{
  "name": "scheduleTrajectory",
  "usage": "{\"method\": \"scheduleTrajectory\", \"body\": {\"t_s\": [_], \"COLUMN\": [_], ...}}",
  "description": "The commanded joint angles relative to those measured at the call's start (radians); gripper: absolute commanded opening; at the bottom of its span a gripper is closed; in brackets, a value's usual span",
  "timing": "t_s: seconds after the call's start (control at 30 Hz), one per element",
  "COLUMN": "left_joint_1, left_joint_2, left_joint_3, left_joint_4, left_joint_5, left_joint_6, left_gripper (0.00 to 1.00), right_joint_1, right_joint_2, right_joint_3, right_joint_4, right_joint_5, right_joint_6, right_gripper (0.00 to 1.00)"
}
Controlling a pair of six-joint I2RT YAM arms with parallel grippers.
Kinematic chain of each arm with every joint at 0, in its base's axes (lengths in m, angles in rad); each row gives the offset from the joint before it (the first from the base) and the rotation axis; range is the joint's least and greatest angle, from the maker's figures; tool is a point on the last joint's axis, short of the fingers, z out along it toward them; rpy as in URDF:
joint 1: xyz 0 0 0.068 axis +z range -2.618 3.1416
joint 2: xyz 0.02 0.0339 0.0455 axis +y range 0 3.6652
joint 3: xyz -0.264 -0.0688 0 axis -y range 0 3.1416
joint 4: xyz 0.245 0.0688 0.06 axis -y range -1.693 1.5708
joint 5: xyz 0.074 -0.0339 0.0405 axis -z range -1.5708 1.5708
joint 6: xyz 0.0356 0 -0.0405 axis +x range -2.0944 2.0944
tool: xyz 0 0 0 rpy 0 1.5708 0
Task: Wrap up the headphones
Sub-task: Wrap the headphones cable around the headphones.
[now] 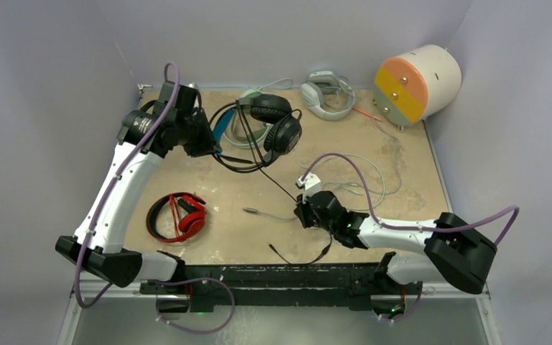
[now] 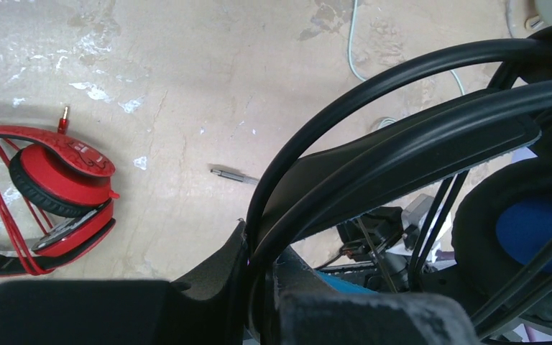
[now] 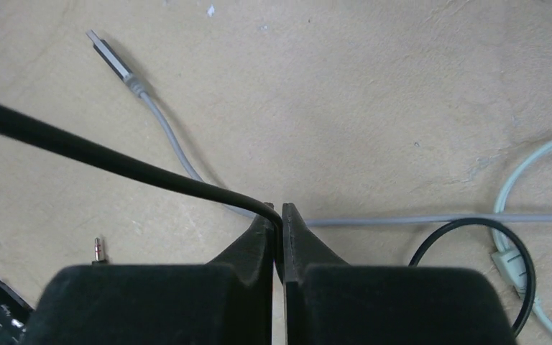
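The black headset (image 1: 282, 134) is near the far edge of the counter (image 1: 417, 198), left of its middle. Its headband (image 2: 402, 154) is clamped in the closed left claw (image 1: 205, 141). From the wrist, the claw's own dark fingers (image 2: 208, 277) cover the point of grip, and the frame edge cuts off the one ear cup (image 2: 535, 233) in view, which has thick black padding around a blue lining. From above, I cannot tell whether the cups rest on the counter or hang clear of it.

Its thin black cable (image 1: 280, 185) runs toward the near edge and is pinched between the tips of the shut right claw (image 3: 282, 215). Past the tips it is hidden by the fingers, then shows again in a loop.

The mint-green headset (image 1: 238, 131) lies mostly hidden behind the black one, and only pale strips of it show. Its pale green cable (image 3: 525, 172) loops toward the right edge.

The red-and-black headset (image 1: 180, 217) lies flat near the left edge, well apart from the others, with red cord across it.

A grey cable (image 3: 180, 154) ending in a flat plug crosses under the right claw, and a small jack plug (image 3: 98, 249) lies beside it.

A grey-white headset (image 1: 325, 95) lies at the far edge. A cream drum (image 1: 417, 83) with an orange and grey face fills the far right corner.
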Motion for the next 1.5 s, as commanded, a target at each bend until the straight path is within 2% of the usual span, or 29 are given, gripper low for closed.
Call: {"method": "scheduleTrajectory", "body": {"t_s": [0.0,0.13,0.33,0.43,0.63,0.77,0.83,0.9,0.97,1.1,1.27,1.47], "left_joint_1": [0.008,0.009,0.010,0.010,0.010,0.007,0.005,0.000,-0.039,-0.206,-0.241,-0.312], "left_joint_2": [-0.029,-0.031,-0.055,-0.076,-0.135,-0.166,-0.181,-0.201,-0.228,-0.286,-0.354,-0.374], "left_joint_3": [0.075,0.064,0.048,0.038,-0.096,-0.205,-0.255,-0.302,-0.347,-0.422,-0.513,-0.564], "left_joint_4": [0.011,0.017,0.105,0.143,0.217,0.257,0.270,0.284,0.312,0.375,0.466,0.518], "left_joint_5": [0.003,-0.030,0.155,0.253,0.507,0.658,0.684,0.670,0.600,0.404,0.193,0.083], "left_joint_6": [0.016,-0.008,-0.005,0.063,0.232,0.305,0.337,0.368,0.381,0.456,0.558,0.725], "left_gripper": [0.00,0.00,0.00,0.00,0.00,0.00,0.00,0.00,0.00,0.00,0.00,0.00], "right_joint_1": [-0.016,-0.027,-0.075,-0.164,-0.350,-0.415,-0.444,-0.474,-0.505,-0.553,-0.591,-0.616], "right_joint_2": [-0.050,-0.152,-0.185,-0.184,-0.115,-0.059,-0.044,-0.034,-0.025,-0.003,0.015,-0.004], "right_joint_3": [-0.042,-0.103,-0.087,-0.053,0.037,0.103,0.122,0.134,0.142,0.199,0.286,0.396], "right_joint_4": [0.073,0.057,-0.032,-0.029,0.047,0.079,0.087,0.089,0.108,0.080,-0.066,-0.269], "right_joint_5": [-0.005,-0.020,-0.123,-0.294,-0.719,-0.892,-0.936,-0.976,-1.035,-1.143,-1.177,-1.149], "right_joint_6": [0.054,0.101,0.113,0.126,0.167,0.185,0.192,0.203,0.229,0.266,0.255,0.188], "right_gripper": [0.00,0.00,0.00,0.00,0.00,0.00,0.00,0.00,0.00,0.00,0.00,0.00]}}
